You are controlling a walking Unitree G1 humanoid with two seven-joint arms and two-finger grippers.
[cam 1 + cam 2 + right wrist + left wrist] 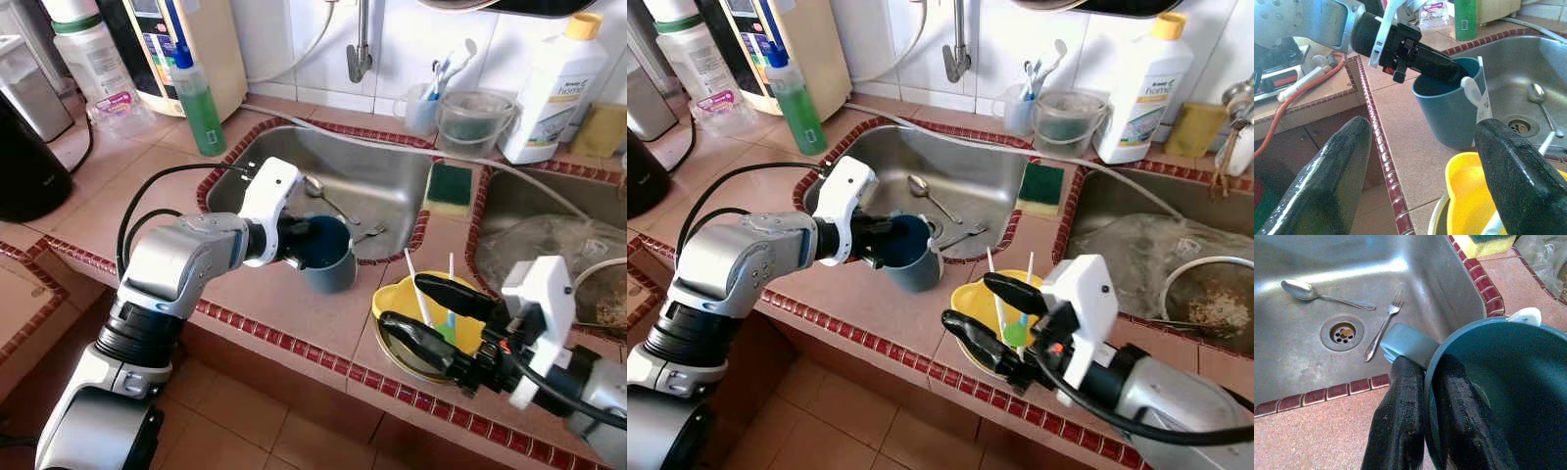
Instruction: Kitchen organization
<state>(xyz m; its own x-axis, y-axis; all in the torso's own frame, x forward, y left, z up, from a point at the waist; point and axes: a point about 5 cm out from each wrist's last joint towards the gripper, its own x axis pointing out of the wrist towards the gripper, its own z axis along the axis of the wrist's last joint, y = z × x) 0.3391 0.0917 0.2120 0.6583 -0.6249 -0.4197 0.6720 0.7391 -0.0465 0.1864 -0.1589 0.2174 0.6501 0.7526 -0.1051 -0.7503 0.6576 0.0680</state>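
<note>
The steel sink (382,186) lies at twelve o'clock from the robot, and the blue cup (328,257) stands on the tiled counter at its near rim. The left gripper (1425,396) is pinched on the cup's wall, one finger inside, one outside. It looks like light, stiff, smooth plastic, so that rim hold seems sound if kept firm. At four o'clock of the cup, the right gripper (431,318) hangs spread wide over the yellow bowl (416,308).
</note>
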